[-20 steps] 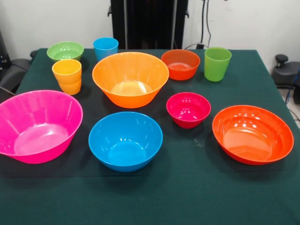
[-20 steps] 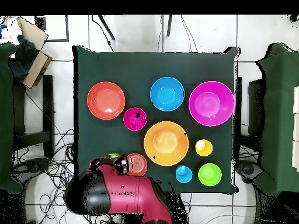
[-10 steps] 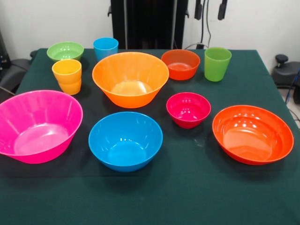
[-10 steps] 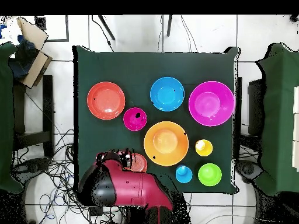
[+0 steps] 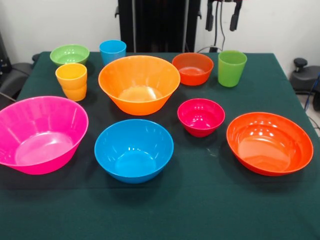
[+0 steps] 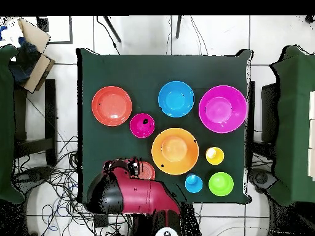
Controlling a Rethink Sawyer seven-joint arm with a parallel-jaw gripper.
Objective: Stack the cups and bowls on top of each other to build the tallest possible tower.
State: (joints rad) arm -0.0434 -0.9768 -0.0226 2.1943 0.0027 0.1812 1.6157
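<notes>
All pieces stand apart on the green table; no tower shows. At the back are the small green bowl [image 5: 69, 54], blue cup [image 5: 112, 51], yellow-orange cup [image 5: 71, 81], small orange-red bowl [image 5: 192, 67] and green cup [image 5: 232, 67]. The big orange bowl [image 5: 139, 82] is central, with the small magenta bowl [image 5: 201, 116], medium blue bowl [image 5: 134, 149], big pink bowl [image 5: 40, 132] and wide red-orange bowl [image 5: 269, 142] nearer. My gripper [image 5: 222, 17] hangs open and empty at the top edge, above the green cup and orange-red bowl. In the overhead view my arm [image 6: 132, 193] hides the green cup.
The black pedestal [image 5: 159, 25] stands behind the table [image 5: 200, 210]. In the overhead view, cables lie on the floor by the robot's base, a cardboard box [image 6: 27, 37] sits at the top left, and other green-covered tables flank both sides.
My gripper's fingers have come down into the front view at the top edge. In the overhead view the arm is still over the table's edge, covering the green cup.
</notes>
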